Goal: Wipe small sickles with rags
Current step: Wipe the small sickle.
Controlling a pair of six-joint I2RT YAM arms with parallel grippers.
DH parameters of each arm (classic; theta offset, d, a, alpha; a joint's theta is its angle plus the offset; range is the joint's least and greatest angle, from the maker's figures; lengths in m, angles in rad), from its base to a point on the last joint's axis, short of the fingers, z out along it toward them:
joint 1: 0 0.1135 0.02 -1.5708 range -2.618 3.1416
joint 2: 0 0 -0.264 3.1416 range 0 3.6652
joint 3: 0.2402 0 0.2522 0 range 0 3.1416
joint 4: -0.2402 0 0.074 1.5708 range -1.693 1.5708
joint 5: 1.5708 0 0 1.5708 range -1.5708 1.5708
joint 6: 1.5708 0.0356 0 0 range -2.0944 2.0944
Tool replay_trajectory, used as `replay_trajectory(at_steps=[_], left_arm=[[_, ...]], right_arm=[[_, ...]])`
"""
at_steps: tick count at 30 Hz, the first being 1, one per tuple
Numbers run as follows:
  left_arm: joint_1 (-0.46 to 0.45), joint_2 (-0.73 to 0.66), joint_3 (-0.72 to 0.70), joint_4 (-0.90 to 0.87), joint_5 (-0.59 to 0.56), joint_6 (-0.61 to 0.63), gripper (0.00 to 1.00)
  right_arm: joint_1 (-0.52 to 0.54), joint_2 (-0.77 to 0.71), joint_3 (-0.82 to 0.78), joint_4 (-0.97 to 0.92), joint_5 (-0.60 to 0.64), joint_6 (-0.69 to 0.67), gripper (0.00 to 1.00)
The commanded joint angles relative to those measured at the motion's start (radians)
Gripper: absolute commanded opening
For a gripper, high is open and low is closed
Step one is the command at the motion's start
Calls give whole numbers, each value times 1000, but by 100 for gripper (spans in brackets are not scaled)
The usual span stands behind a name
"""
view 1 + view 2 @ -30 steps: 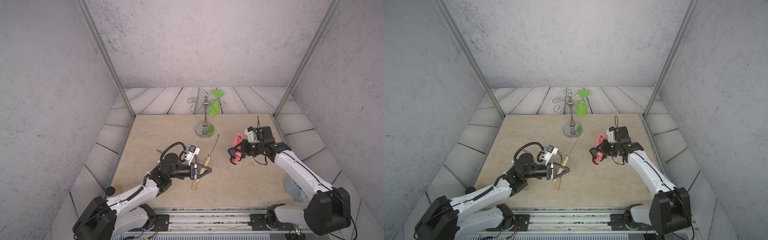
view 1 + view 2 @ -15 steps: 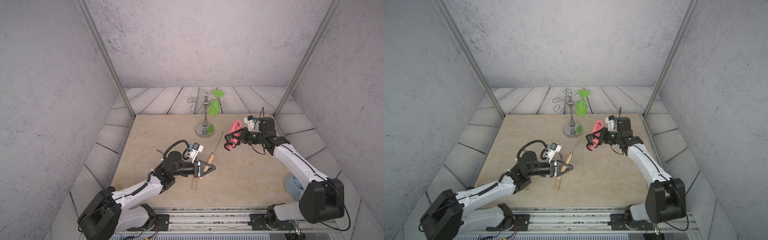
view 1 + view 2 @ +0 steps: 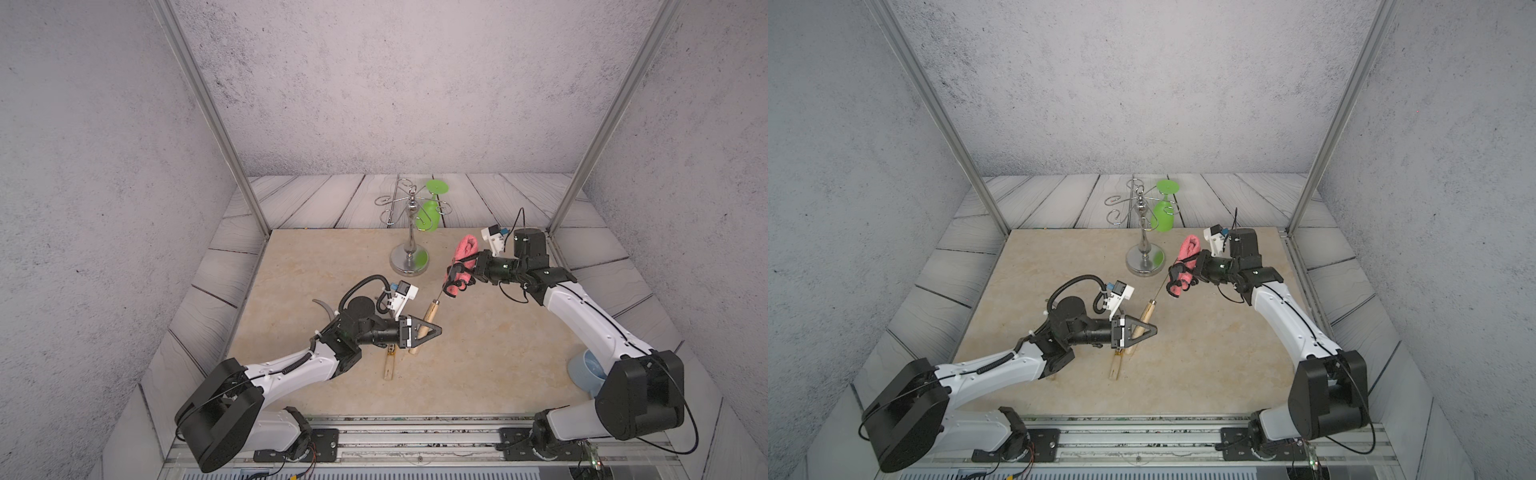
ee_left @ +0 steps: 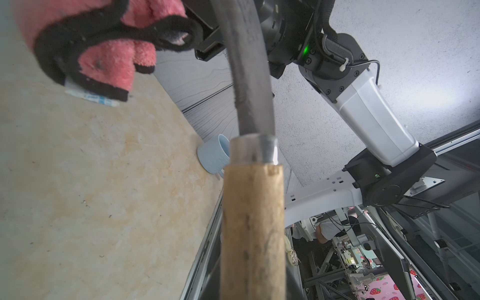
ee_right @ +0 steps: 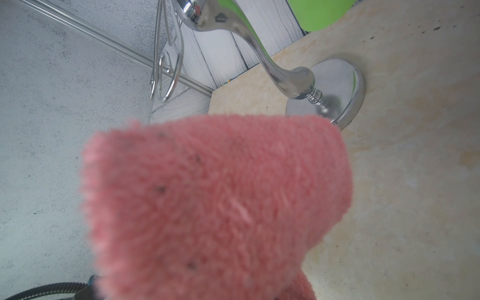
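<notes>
Chrome stand near pink rag, sickle — green goblet hung on it.

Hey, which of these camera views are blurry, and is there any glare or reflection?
Right wrist view: the pink rag fills the foreground, out of focus; the chrome stand behind is sharper and mirrors green. Left wrist view: the sickle handle near the lens is soft. Both top views: even light, faint shadows, no strong glare.

We spot no legible txt, white tag w/ blue print under pink rag too blurred, yellow-black band on tabletop sickle too small.
</notes>
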Motion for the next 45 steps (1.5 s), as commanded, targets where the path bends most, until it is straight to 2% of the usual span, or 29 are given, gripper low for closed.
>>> replay_trajectory(at_steps=[1, 16, 25, 29, 34, 39, 45], left_arm=[[-13, 22, 38, 107, 34, -38, 0], [-12, 78, 98, 129, 70, -53, 0], [-5, 113, 121, 121, 73, -57, 0], [30, 109, 123, 112, 64, -60, 0], [118, 76, 120, 93, 49, -72, 0], [153, 25, 121, 28, 38, -38, 0], [144, -43, 68, -4, 47, -23, 0]], right_arm=[[29, 18, 48, 29, -61, -22, 11], [147, -84, 94, -171, -46, -292, 9], [230, -144, 106, -323, 58, -427, 9], [238, -182, 67, -344, 74, -426, 9], [237, -261, -24, -362, 111, -409, 9], [226, -310, -75, -405, 214, -366, 9], [98, -287, -44, -306, 207, -218, 9]])
